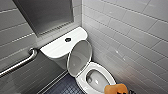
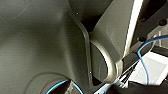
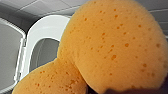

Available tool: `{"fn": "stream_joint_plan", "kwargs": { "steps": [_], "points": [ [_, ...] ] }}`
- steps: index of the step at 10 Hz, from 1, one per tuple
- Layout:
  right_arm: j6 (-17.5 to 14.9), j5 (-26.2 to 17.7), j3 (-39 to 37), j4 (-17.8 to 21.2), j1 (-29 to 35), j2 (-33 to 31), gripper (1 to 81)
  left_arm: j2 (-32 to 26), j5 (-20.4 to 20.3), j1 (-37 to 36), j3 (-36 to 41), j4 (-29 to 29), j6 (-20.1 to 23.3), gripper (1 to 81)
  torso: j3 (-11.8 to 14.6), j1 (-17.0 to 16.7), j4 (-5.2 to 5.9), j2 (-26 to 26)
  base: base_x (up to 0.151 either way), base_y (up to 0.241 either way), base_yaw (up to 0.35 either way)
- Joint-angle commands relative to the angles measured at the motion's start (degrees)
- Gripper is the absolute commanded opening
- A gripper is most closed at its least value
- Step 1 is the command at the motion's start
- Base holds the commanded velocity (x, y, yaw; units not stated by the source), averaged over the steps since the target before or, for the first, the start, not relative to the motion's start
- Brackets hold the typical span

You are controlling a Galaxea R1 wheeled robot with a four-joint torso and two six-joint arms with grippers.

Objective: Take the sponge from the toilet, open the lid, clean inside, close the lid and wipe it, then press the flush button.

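white tiled wall (image 1: 130, 30) is met just to the right of the right gripper (image 1: 121, 92) and runs close beside the toilet (image 1: 83, 83), so little room is left on that side. more open dark floor (image 1: 62, 87) is seen well to the gripper's left. the toilet is placed ahead of the gripper, with its bowl uncovered and its oval rim unobstructed. the lid (image 1: 79, 58) is raised beyond the bowl, its upper edge leaned against the tank. the sponge (image 1: 115, 88) is clamped in the right gripper and pinched into two lobes. it is held at the near right edge of the rim; whether rim and sponge touch cannot be told. the flush button (image 1: 67, 39) is set farthest ahead, in the tank cover (image 1: 57, 47). the left gripper's state cannot be told.
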Motion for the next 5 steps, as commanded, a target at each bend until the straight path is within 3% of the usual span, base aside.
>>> {"fn": "stream_joint_plan", "kwargs": {
  "steps": [1,5],
  "points": [
    [-0.7,-3.5,2.9,-0.4,-1.6,-2.2,1.0,0.0,5.3,1.6,1.1,-0.2,0.8,81.1,0.0,0.0,0.00,0.0,0.000,0.000,0.000],
    [-1.0,-3.5,9.0,-0.5,-5.6,-3.9,1.0,0.7,5.2,1.6,1.1,0.5,1.2,81.1,0.0,0.0,0.00,0.0,0.000,0.000,0.000]
  ]
}}
